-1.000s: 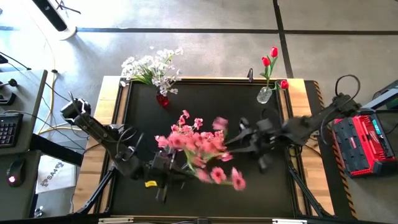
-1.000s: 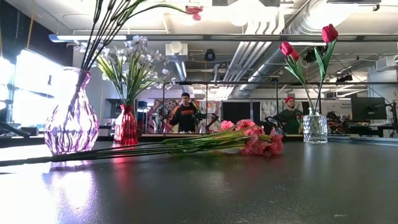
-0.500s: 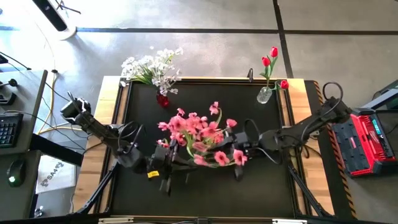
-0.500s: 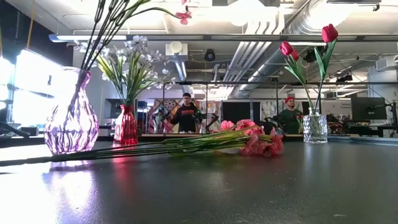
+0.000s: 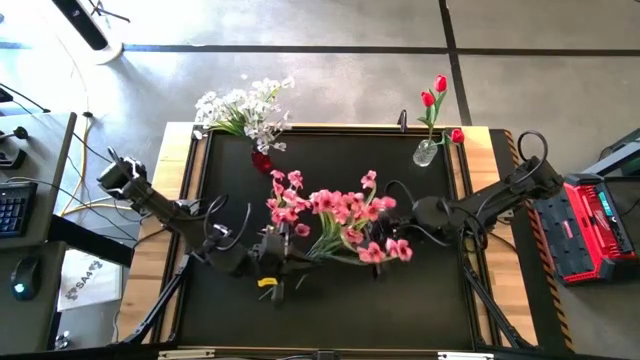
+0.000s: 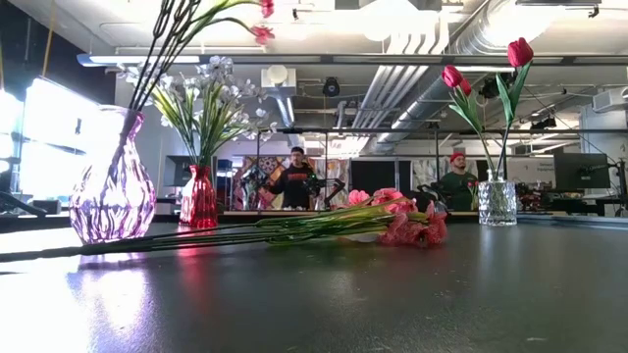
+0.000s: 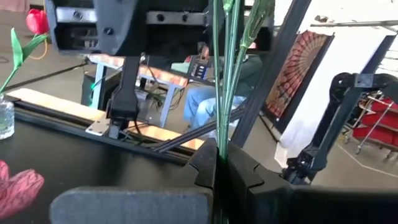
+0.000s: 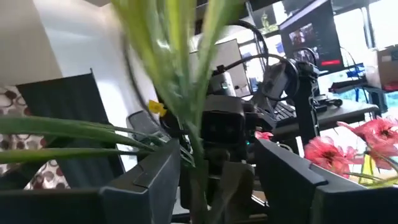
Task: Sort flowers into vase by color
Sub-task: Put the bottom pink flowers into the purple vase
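Observation:
My left gripper [image 5: 272, 258] [image 7: 217, 168] is shut on the green stems of a pink spray [image 5: 335, 212]. These stems rise out of the purple vase [image 6: 111, 186], which my left arm hides in the high view. My right gripper [image 5: 388, 243] [image 8: 211, 180] is open, with one finger on each side of the spray's leafy stems [image 8: 189, 124]; I cannot tell whether it touches them. Another pink bunch [image 6: 397, 224] lies flat on the table by its stems and blossoms. White flowers stand in a red vase [image 5: 261, 160], red tulips in a clear vase [image 5: 425, 153]. My left gripper pinches several thin green stems [image 7: 219, 140] between its two fingers. The fingers come in level from the table's left and lie across the stems. The stems stand upright through the hold, and below it they run down into the purple vase [image 6: 123, 127].
The red vase [image 6: 199, 199] stands at the far left of the table and the clear vase [image 6: 497, 203] at the far right. The lying bunch's stems [image 6: 196, 238] stretch across the middle. A raised wooden rim [image 5: 190, 190] frames the black tabletop. People sit in the room beyond.
My right gripper has moved toward the table's left, up to the pink spray. The spray has swung: its blossoms have shifted toward the far edge in the high view, and its top blossoms have drifted left in the low view. My left gripper has shifted slightly right, still shut.

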Robot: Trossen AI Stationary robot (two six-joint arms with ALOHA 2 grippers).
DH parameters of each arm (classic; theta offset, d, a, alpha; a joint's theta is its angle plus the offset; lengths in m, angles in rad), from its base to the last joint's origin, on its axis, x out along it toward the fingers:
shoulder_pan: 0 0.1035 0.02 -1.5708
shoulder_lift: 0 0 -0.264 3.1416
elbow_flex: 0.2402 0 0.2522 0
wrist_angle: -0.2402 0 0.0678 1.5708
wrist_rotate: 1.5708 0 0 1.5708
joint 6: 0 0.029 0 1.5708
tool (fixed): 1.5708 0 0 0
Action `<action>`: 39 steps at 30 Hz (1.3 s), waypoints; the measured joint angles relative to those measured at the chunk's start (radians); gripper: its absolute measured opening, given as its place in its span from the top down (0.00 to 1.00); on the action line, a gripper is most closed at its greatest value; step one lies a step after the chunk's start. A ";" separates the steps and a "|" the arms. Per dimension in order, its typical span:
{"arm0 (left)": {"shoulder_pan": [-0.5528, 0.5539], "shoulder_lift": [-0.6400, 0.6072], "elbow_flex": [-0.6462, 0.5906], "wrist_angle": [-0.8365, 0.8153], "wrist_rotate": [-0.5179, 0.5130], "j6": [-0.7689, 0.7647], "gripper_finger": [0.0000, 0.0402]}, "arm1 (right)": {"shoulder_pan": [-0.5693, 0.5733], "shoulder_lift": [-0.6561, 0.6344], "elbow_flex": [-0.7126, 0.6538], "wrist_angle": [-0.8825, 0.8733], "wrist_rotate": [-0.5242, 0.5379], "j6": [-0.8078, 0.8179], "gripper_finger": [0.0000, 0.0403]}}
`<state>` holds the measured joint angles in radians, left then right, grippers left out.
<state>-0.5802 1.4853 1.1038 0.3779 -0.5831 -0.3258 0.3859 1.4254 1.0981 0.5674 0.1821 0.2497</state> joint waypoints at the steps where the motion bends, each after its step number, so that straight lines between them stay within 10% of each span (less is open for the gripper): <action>1: 0.006 0.000 0.000 -0.005 0.003 -0.006 1.00 | 0.000 0.000 0.000 0.001 -0.008 -0.010 0.52; 14: 0.086 0.000 0.000 -0.040 0.172 -0.067 0.99 | -0.037 0.000 0.000 -0.019 -0.028 -0.065 0.97; 27: 0.095 0.000 0.000 -0.089 0.215 -0.147 0.65 | -0.065 0.000 0.001 -0.233 -0.198 -0.048 0.99; 39: 0.117 0.000 0.000 -0.073 0.267 -0.153 0.64 | -0.079 0.000 0.000 -0.264 -0.310 -0.056 1.00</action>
<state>-0.4629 1.4848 1.1042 0.3046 -0.3165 -0.4786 0.3069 1.4254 1.0985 0.3038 -0.1282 0.1934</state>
